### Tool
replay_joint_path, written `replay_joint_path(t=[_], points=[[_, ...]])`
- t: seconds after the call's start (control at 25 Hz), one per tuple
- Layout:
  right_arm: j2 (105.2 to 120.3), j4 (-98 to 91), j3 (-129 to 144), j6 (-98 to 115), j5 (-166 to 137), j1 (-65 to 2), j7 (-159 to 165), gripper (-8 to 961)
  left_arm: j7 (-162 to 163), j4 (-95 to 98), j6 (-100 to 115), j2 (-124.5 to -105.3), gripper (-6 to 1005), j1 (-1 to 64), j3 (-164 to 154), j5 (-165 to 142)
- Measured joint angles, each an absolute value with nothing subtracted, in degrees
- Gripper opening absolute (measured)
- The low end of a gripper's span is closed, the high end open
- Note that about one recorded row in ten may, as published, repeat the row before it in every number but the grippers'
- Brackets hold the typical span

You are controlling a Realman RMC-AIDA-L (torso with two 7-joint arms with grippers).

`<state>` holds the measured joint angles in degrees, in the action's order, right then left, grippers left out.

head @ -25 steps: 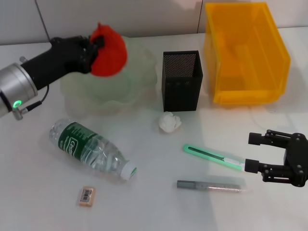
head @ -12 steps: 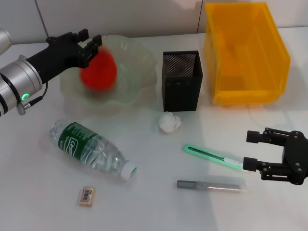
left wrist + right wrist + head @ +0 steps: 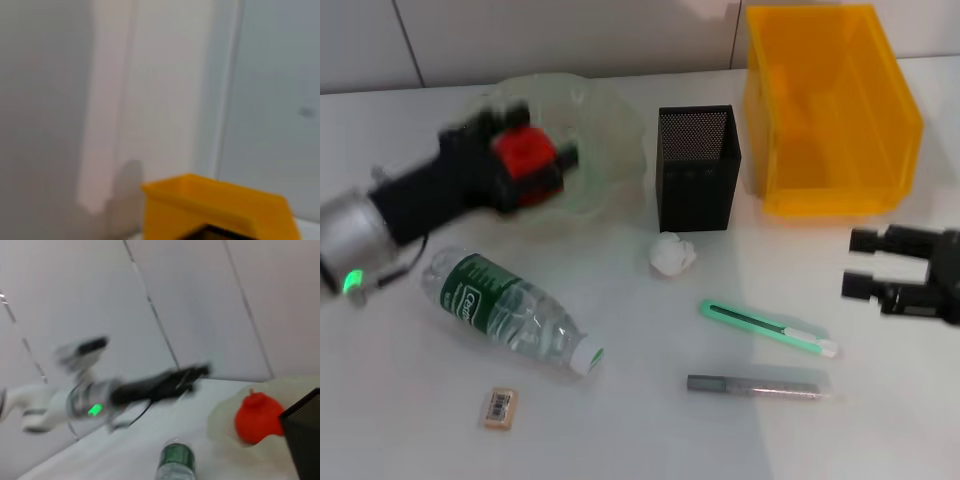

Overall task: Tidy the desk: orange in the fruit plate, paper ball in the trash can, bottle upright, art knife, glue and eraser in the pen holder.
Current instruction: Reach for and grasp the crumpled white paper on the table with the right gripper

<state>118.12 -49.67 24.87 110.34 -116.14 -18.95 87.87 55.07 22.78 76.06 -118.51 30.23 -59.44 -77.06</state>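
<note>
Orange point(image 3: 525, 158) sitting in the translucent fruit plate point(image 3: 610, 130) at far left, left gripper point(image 3: 535, 160) blurring over it, jaws opening, right gripper point(image 3: 880, 268) hanging open and empty at right; orange step looking done, paper ball point(image 3: 672, 253) probably needing pickup next.
</note>
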Motion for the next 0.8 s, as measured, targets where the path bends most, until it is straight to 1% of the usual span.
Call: replay_joint_path(t=[0.04, 0.16, 0.2, 0.24, 0.36, 0.4, 0.44, 0.6, 0.8], points=[[118.12, -49.7, 24.9, 110.3, -116.1, -18.9, 87.9, 775, 55.1, 22.8, 76.1, -118.51, 701, 30.2, -59.4, -77.1], [118.42, -56.2, 26.3, 110.9, -116.3, -21.0, 95.8, 774, 53.2, 25.4, 78.9, -118.77, 828, 25.3, -65.4, -76.9], [118.38, -60.6, 29.1, 110.8, -116.9, -22.9, 102.6, 774, 53.0, 26.2, 81.2, -118.7, 870, 23.4, -67.9, -76.8], [118.38, -60.6, 29.1, 110.8, -116.9, -22.9, 102.6, 774, 53.0, 26.2, 81.2, -118.7, 870, 23.4, -67.9, -76.8], [118.17, -67.1, 34.2, 109.5, -119.3, -25.9, 112.4, 774, 53.0, 26.4, 83.4, -118.43, 869, 21.8, -70.5, -77.1], [118.16, -70.7, 37.9, 108.7, -122.1, -28.3, 118.6, 774, 53.0, 26.5, 83.7, -118.36, 869, 21.2, -71.7, -77.2], [118.16, -70.7, 37.9, 108.7, -122.1, -28.3, 118.6, 774, 53.0, 26.5, 83.7, -118.36, 869, 21.2, -71.7, -77.2], [118.92, -78.6, 47.4, 107.5, -130.9, -33.3, 132.1, 774, 53.2, 26.4, 83.5, -118.35, 869, 20.4, -72.1, -77.2], [119.21, -85.7, 58.6, 107.1, -135.9, -35.2, 141.6, 774, 52.9, 26.1, 83.3, -118.37, 869, 19.7, -72.1, -77.2]])
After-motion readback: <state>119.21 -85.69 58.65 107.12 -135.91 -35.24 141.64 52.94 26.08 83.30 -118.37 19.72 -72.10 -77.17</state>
